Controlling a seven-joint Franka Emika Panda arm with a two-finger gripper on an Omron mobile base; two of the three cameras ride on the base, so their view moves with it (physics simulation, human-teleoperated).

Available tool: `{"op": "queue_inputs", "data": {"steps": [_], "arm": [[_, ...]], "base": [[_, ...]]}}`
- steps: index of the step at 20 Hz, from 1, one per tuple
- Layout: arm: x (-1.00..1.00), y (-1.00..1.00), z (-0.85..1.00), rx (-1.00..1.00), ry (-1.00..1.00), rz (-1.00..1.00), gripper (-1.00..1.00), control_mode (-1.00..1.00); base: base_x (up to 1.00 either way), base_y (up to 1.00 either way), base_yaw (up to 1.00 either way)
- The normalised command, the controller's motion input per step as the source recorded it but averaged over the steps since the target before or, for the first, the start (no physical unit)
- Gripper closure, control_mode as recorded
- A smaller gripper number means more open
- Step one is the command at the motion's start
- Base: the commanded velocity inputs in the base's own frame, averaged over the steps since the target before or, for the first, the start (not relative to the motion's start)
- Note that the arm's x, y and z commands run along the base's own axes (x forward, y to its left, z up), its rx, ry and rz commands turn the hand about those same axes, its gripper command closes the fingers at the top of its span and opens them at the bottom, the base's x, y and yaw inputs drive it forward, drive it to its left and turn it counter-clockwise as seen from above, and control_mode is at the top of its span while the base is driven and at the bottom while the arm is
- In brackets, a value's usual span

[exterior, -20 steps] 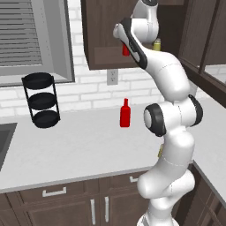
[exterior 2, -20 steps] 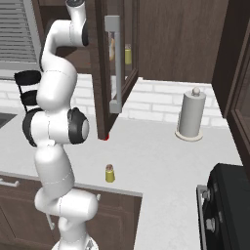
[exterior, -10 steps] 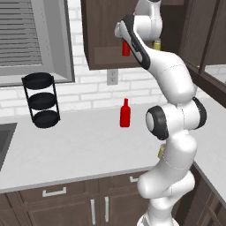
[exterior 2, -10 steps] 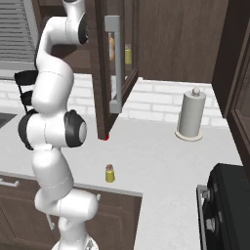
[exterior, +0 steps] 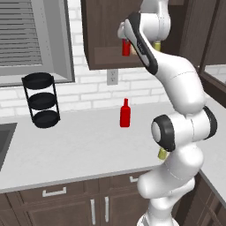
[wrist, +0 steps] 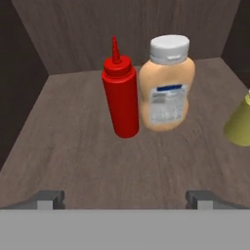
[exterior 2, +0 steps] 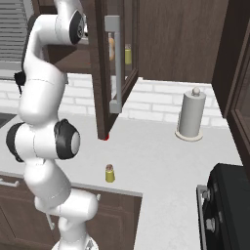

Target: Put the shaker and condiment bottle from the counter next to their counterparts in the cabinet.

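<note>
Up on the shelf of the dark brown wooden wall cabinet (wrist: 73,161), I see through the hand camera a short red squeeze bottle with a narrow nozzle cap (wrist: 121,95) standing upright, touching or just beside a tan-orange bottle with a pale cap and light label (wrist: 166,85). A yellow-green shaker (wrist: 239,124) sits cut off at the right edge. My gripper (wrist: 125,197) is released, its two tips spread wide and well clear of the red bottle.

From the left base camera I get what the hand camera misses: a taller red bottle (exterior: 125,113) on the long pale grey-white countertop (exterior: 75,150), near a black three-tier rack (exterior: 41,99).

The right base camera adds the tiny mustard-yellow shaker with a brownish domed top (exterior 2: 110,173) on the counter near its front edge, and a paper towel roll (exterior 2: 191,115).
</note>
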Motion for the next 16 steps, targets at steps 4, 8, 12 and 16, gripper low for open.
{"op": "queue_inputs", "data": {"steps": [4,8,12,16], "arm": [[-0.50,0.00,-0.11,0.00,0.00,0.00,-1.00,-1.00],[-0.53,0.00,-0.21,0.00,0.00,0.00,-1.00,-1.00],[-0.61,0.00,-0.21,0.00,0.00,0.00,-1.00,-1.00],[-0.75,0.00,-0.27,0.00,0.00,0.00,-1.00,-1.00]], "base": [[0.00,0.00,0.00],[0.00,0.00,0.00],[0.00,0.00,0.00],[0.00,0.00,0.00]]}}
